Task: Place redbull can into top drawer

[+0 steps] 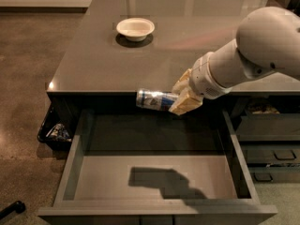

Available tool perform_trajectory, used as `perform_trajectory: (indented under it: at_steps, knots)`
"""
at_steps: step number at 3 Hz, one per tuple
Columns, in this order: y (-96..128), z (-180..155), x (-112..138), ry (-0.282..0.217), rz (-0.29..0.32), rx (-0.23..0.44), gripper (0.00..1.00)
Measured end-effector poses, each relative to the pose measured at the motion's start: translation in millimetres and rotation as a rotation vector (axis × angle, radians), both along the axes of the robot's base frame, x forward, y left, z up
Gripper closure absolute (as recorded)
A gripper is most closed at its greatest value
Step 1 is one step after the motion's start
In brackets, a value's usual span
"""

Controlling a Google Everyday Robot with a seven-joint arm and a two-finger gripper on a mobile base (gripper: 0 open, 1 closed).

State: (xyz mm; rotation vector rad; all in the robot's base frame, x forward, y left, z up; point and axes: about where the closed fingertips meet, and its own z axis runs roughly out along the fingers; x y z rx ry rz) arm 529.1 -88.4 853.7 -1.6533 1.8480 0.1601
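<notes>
Redbull can (153, 99) is up in the air, lying sideways over the back end of the top drawer (70, 172), which is pulled wide open; its silver end points left. Scanning from the left: some dark bin-ish thing (54, 131) sits just left of the drawer, can't tell what's in it; white bowl (135, 28) is well behind the drawer, on the table (93, 64); a shadow lies on the drawer floor; gripper (185, 96) hangs over the drawer's back right part, tan fingers (186, 106) pinching the can's right end; narrower drawers (274, 154) sit right of the drawer.
</notes>
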Motion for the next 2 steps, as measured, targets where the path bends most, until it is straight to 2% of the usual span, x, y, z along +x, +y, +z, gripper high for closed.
perform_trajectory:
  at_steps: [1, 2]
  knots:
    - [0.0, 0.0, 0.0, 0.000, 0.000, 0.000, 1.00]
    - [-1.8, -32.0, -12.7, 0.048, -0.035, 0.038, 1.00]
